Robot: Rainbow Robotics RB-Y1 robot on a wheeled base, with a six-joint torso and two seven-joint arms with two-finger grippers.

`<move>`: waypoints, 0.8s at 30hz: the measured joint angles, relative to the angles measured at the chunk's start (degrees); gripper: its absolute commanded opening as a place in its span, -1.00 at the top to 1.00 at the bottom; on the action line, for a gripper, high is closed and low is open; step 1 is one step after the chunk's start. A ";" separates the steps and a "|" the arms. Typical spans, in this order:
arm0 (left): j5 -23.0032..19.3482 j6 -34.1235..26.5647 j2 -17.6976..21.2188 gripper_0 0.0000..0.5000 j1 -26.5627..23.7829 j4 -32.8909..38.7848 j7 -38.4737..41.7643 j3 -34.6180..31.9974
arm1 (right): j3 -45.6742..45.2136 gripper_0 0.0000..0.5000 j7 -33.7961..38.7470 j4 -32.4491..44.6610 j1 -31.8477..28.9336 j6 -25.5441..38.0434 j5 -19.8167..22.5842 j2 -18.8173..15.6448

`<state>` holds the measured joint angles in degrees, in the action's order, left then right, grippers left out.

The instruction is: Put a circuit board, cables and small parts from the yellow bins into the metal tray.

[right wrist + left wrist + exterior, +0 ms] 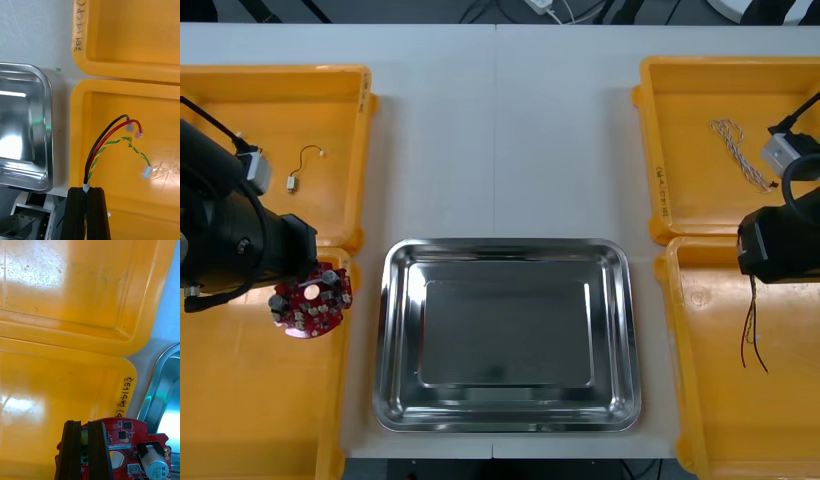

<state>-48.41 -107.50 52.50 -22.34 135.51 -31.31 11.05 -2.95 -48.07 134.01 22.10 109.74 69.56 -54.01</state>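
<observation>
Round red circuit board (123, 438) is pinched by the left gripper (85, 424), and black, red and yellow cables (108, 138) are clamped by the right gripper (86, 189), above yellow plastic bins (123, 180).

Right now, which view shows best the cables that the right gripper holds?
The right wrist view: the black, red and yellow-green cables rise between the shut fingers of the right gripper, plugs visible. The front view shows them as thin strands over the near right bin. The left wrist view faces the circuit board.
</observation>
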 measured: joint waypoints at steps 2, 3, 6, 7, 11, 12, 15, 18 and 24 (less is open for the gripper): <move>1.36 -0.01 -0.46 0.99 -0.53 0.01 0.01 1.37 | 1.69 1.00 -0.04 0.01 0.98 0.00 -0.69 0.00; 2.09 -0.02 -0.80 0.99 -0.83 0.01 0.01 2.16 | 2.61 1.00 -0.16 0.01 1.43 0.00 -1.04 0.00; 3.80 -0.05 -2.02 0.99 -1.73 0.01 0.04 4.55 | 4.45 1.00 -1.68 0.03 2.29 0.00 -1.70 0.01; 4.25 -0.05 -2.48 0.99 -2.01 0.01 0.05 5.30 | 4.73 1.00 -1.71 0.04 2.39 0.00 -1.84 0.01; 5.66 -0.06 -4.35 0.99 -2.88 0.01 0.13 7.85 | 4.94 1.00 -1.71 0.08 2.43 0.00 -1.98 0.02; 6.12 -0.06 -4.85 0.99 -3.05 0.01 0.16 8.44 | 4.94 1.00 -1.71 0.10 2.43 0.00 -1.98 0.02; 7.65 -0.06 -6.29 0.99 -3.43 0.01 0.18 10.37 | 4.94 1.00 -1.71 0.15 2.43 0.00 -1.97 0.02; 9.70 -0.06 -8.01 0.99 -3.66 0.01 0.24 12.64 | 4.94 1.00 -1.71 0.18 2.43 0.00 -1.94 0.02; 14.11 0.45 -10.83 0.99 -3.83 0.01 1.24 17.13 | 4.94 1.00 -1.71 0.21 2.43 0.00 -1.90 0.02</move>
<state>-34.30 -107.05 41.67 -26.17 135.52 -30.07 28.19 2.00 -49.78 134.22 24.53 109.74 67.65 -54.00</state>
